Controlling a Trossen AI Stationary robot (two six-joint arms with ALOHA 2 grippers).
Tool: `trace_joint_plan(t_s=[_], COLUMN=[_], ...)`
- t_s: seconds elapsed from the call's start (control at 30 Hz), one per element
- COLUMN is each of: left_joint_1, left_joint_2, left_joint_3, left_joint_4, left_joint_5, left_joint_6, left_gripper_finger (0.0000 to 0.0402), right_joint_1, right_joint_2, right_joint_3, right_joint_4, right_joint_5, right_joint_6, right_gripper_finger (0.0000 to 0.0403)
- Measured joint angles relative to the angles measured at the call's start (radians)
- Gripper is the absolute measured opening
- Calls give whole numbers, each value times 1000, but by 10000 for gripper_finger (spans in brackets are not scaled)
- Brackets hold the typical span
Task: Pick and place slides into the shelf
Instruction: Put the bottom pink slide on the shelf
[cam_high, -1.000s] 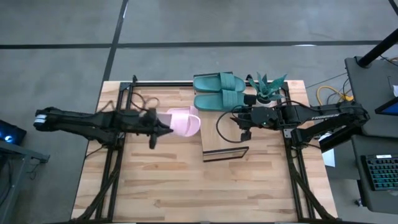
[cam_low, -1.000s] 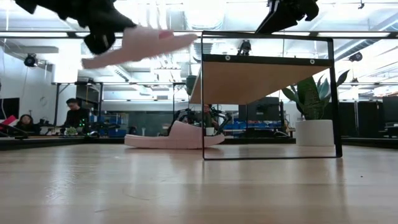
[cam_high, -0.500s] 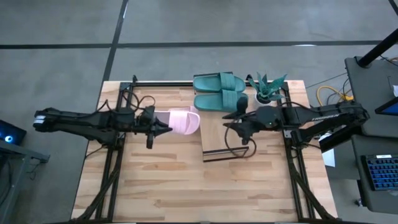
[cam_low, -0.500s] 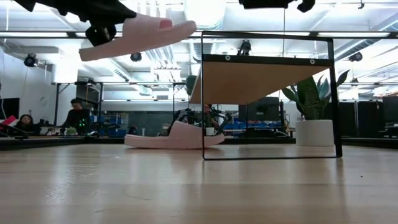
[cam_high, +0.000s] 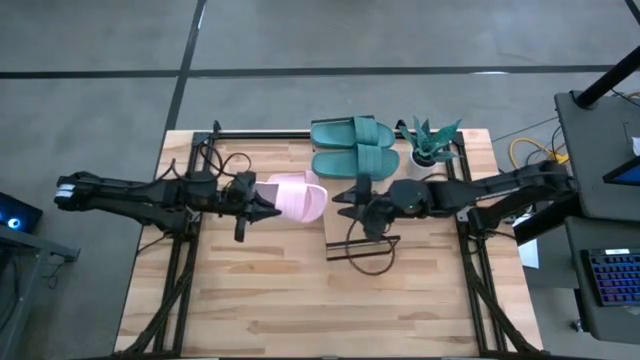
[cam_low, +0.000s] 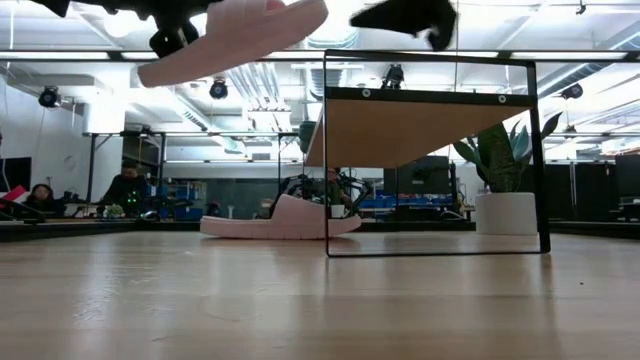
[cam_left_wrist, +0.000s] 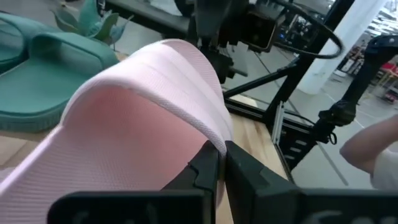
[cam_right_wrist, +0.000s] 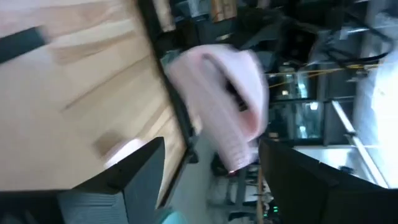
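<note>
We see a pale pink slide (cam_high: 296, 197) held in the air by the left end effector (cam_high: 262, 204), whose fingers (cam_left_wrist: 208, 169) are clamped on its strap, just left of the shelf (cam_high: 362, 215). A second pink slide (cam_low: 280, 220) lies on the worktop (cam_high: 260, 300) beyond the shelf's black frame. The teal pair (cam_high: 352, 146) sits on the shelf's far end beside a small potted plant (cam_high: 432, 141). The right end effector (cam_high: 352, 200) hovers above the shelf plank with its fingers spread wide and empty, facing the held slide. The worktop is pale wood planking. Behind it lies an open workshop, where seated people (cam_low: 122, 187) are perhaps at desks.
</note>
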Motion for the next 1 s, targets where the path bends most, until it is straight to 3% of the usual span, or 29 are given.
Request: trace_joint_plan(t_s=[0.3,0.57,1.0], left_joint_1=[0,-1,-1], left_joint_2=[42,93,89], left_joint_3=[12,29,28], left_joint_4=[23,41,54], left_joint_5=[50,94,117], left_joint_6=[-2,5,2], left_gripper_finger=[0,0,0], right_joint_1=[0,0,0], right_joint_2=[92,108,105], right_joint_3=[0,0,0], right_joint_4=[166,199,138], right_joint_5=[50,28,-63], right_joint_6=[-163,-175,-172], right_gripper_finger=[232,210,52])
